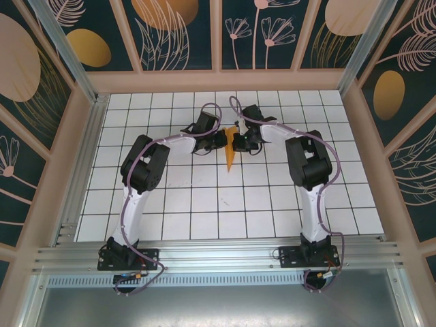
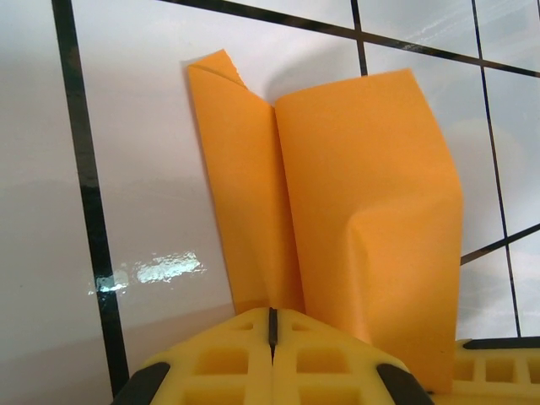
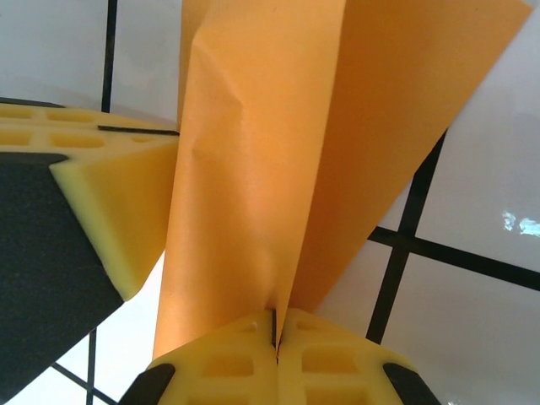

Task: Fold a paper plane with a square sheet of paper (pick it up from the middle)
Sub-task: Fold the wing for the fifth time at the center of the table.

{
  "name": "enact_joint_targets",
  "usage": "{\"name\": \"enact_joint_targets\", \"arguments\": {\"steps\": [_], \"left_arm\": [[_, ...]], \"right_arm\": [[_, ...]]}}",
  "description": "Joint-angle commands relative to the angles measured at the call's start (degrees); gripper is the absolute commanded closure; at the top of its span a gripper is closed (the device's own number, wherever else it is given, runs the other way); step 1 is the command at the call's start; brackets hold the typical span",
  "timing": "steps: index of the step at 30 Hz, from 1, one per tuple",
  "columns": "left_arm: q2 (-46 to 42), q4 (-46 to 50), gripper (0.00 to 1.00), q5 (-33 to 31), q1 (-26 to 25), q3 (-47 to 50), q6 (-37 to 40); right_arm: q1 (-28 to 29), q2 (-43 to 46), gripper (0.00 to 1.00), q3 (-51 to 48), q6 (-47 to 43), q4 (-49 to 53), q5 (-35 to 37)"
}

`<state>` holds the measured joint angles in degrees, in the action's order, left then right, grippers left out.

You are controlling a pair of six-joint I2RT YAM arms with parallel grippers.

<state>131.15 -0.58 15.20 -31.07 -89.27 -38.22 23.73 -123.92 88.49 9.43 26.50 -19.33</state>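
On the left, the left gripper (image 2: 272,336) had its yellow jaws pressed together on the paper plane (image 2: 371,211) at its central fold. The right gripper (image 3: 274,331) pinched the same orange paper. The plane stood between them on the table's (image 1: 204,204) far half, midway between its side edges.

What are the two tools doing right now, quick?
Left tool: closed, pinching the orange paper plane.
Right tool: closed, pinching the same paper plane.
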Motion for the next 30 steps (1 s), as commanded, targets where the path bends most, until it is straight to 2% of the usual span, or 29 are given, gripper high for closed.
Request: {"name": "enact_joint_targets", "arguments": {"steps": [1,7,12,21,30], "left_arm": [[1.6,3.8,1.0,1.3,-0.1,-0.9,1.4],[0.4,5.6,1.0,0.0,-0.1,-1.9,2.2],[-6.6,3.6,0.95,-1.8,-0.1,1.1,1.2],[-14.6,-14.8,0.9,14.4,-0.3,18.4,-9.4],[-14.4,-15.6,0.9,17.8,-1.7,23.5,-9.2]], "right_arm": [[0.2,-1.7,1.0,1.7,-1.1,1.5,1.2],[0.2,-2.6,1.0,2.0,-1.1,2.1,1.8],[0.2,-2.9,1.0,1.9,-1.1,2.7,2.0],[0.3,-3.6,1.0,2.4,-1.2,3.1,1.6],[0.1,-4.2,1.0,2.9,-1.0,3.6,1.5]]}}
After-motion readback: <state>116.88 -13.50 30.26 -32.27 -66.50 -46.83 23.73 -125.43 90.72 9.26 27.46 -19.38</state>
